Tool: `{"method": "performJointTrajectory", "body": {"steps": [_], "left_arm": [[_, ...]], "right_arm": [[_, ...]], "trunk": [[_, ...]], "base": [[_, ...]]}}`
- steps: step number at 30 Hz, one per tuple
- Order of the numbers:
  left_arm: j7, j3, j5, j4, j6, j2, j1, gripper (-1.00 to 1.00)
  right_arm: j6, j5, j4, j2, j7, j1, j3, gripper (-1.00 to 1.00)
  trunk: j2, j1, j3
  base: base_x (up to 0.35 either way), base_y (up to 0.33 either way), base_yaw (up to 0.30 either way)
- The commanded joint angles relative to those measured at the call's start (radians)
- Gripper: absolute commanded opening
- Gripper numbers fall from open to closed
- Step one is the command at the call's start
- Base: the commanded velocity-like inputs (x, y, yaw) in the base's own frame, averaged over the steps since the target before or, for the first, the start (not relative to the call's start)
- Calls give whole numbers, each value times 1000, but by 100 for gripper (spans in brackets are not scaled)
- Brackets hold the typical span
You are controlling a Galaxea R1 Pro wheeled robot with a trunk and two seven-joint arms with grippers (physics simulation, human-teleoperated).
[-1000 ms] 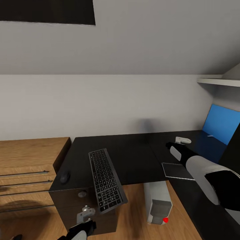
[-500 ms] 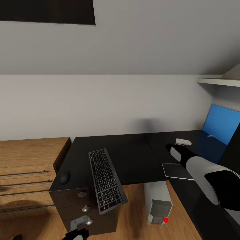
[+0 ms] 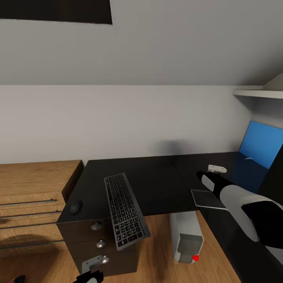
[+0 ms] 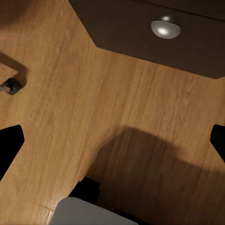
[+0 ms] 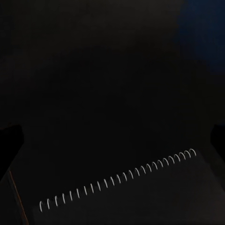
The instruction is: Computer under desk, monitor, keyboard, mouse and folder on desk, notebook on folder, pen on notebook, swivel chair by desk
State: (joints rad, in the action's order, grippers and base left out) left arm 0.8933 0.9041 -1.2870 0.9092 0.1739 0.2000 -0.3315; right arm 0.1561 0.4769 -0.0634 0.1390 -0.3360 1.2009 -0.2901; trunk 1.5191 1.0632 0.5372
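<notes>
Right now your right hand (image 5: 115,136), fingers spread, hovers over the notebook (image 3: 207,198) lying on the counter (image 3: 157,181), so lower squarely onto its near edge before pinching.

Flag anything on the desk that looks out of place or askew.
The keyboard lies skewed, its near end jutting past the desk's front edge over the drawers. The mouse sits close to the left corner edge.

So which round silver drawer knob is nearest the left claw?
The lowest round silver knob on the glossy black desk's drawer front; the other two sit higher.
</notes>
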Motion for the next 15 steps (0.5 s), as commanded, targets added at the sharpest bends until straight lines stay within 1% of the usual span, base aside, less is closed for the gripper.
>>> {"method": "performJointTrajectory", "body": {"steps": [1,2,4,7,15], "left_arm": [[6,3,-1,1,5,1,-1,100],[6,3,-1,-2,4,2,-1,100],[5,4,-1,-32,4,2,-1,100],[4,4,0,-46,3,2,-2,100],[4,4,1,-55,3,1,-1,100]], "right_arm": [[8,6,-3,0,-5,0,-9,100],[8,6,-3,0,-5,0,-9,100],[7,6,-3,1,-5,0,-9,100],[7,6,-3,1,-5,0,-9,100],[7,5,-2,1,-6,0,-9,100]], "trunk": [[8,4,4],[15,8,7],[29,15,14],[50,27,23],[106,58,48]], "base": [[0,0,0],[0,0,0],[0,0,0],[0,0,0],[0,0,0]]}}
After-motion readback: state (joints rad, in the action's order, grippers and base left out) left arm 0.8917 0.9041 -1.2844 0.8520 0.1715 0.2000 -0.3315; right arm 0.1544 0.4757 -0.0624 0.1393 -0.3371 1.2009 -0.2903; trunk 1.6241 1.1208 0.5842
